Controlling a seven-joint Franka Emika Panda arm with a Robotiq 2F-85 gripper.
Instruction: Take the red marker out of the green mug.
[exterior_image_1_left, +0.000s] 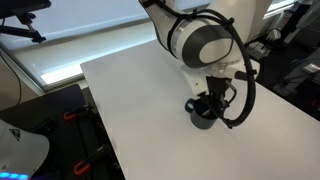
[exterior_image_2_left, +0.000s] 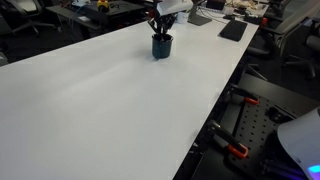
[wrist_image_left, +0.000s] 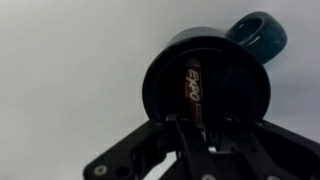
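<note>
Jaws over one green mug (wrist_image_left: 152, 88) — one red marker (wrist_image_left: 192, 88) inside

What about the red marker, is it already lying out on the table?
No, in the wrist view the red marker stands inside the green mug, its label showing against the dark inside.

Robot arm (exterior_image_1_left: 200, 40): white shell, big rounded grey joint cap. Black cable (exterior_image_1_left: 247, 90) loops alongside. The gripper (exterior_image_1_left: 207, 100): matte black, angular linkages, small round screw heads (wrist_image_left: 98, 170).

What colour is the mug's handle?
Dark teal-green. The handle shows best in the wrist view.
</note>
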